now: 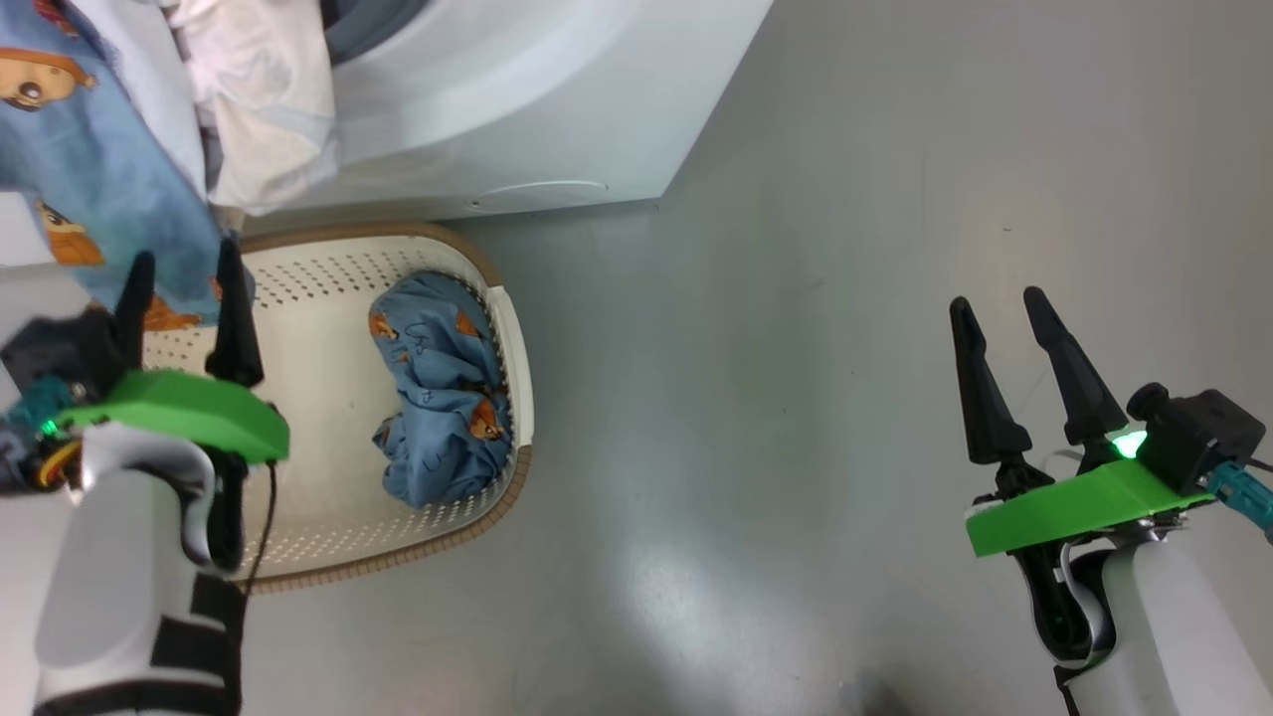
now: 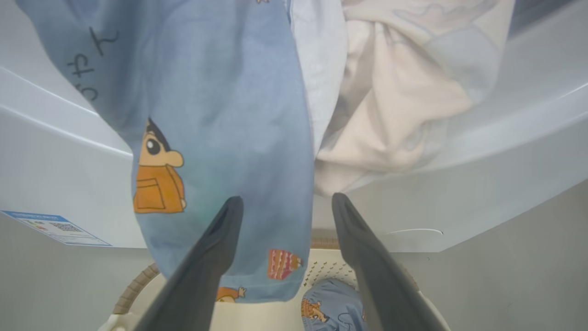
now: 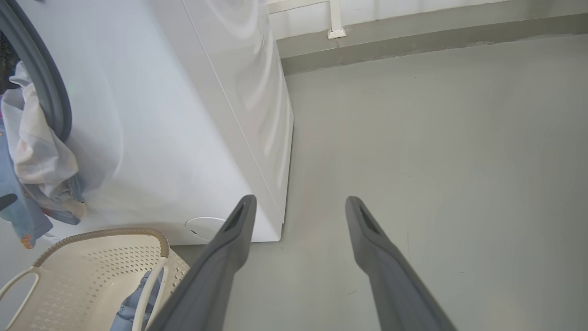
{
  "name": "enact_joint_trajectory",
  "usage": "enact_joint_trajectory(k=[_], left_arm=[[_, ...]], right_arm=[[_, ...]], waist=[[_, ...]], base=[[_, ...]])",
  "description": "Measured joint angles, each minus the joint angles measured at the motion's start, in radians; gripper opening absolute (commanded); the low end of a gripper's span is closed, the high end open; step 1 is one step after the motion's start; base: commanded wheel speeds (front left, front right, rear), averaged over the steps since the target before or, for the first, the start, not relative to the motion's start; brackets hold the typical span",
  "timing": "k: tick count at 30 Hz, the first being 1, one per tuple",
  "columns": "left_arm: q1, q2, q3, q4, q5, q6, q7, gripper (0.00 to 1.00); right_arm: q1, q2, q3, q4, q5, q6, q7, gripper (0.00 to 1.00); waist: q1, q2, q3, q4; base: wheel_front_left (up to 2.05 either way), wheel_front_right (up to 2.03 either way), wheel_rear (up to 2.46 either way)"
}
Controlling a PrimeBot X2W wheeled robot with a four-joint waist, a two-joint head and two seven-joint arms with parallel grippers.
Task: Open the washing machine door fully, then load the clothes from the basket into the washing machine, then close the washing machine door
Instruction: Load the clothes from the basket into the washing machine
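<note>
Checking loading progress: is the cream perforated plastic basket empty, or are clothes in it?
Not empty: one crumpled light-blue garment with orange prints lies inside the basket, against its side wall.

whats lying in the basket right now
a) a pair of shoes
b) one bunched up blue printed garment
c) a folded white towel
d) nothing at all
B: a single bunched light-blue garment with orange-brown prints lies in the basket, against its right wall in the head view.
</note>
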Motion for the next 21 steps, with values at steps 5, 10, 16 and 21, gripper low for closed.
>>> enact_joint_trajectory(k=[5, 10, 16, 21], left_arm=[[-0.092, 0.013, 0.018, 0.105, 0.008, 0.000, 0.000, 1.00], [-0.168, 0.034, 0.014, 0.196, 0.036, 0.000, 0.000, 1.00], [-0.229, 0.052, 0.000, 0.263, 0.059, 0.000, 0.000, 1.00], [-0.268, 0.053, -0.011, 0.259, 0.058, 0.000, 0.000, 1.00]], right_arm=[[-0.019, 0.002, 0.011, 0.000, 0.000, 0.000, 0.000, 1.00], [-0.019, 0.005, 0.022, 0.000, 0.000, 0.000, 0.000, 1.00], [-0.020, 0.005, 0.032, -0.001, 0.000, 0.000, 0.000, 1.00], [-0.022, 0.006, 0.034, -0.004, 0.000, 0.000, 0.000, 1.00]], waist=[[0.0000, 0.0000, 0.015, -0.011], [0.0000, 0.0000, 0.025, -0.021], [0.0000, 0.0000, 0.034, -0.035], [0.0000, 0.0001, 0.047, -0.041]], base=[[0.00, 0.00, 0.00], [0.00, 0.00, 0.00], [0.00, 0.00, 0.00], [0.00, 0.00, 0.00]])
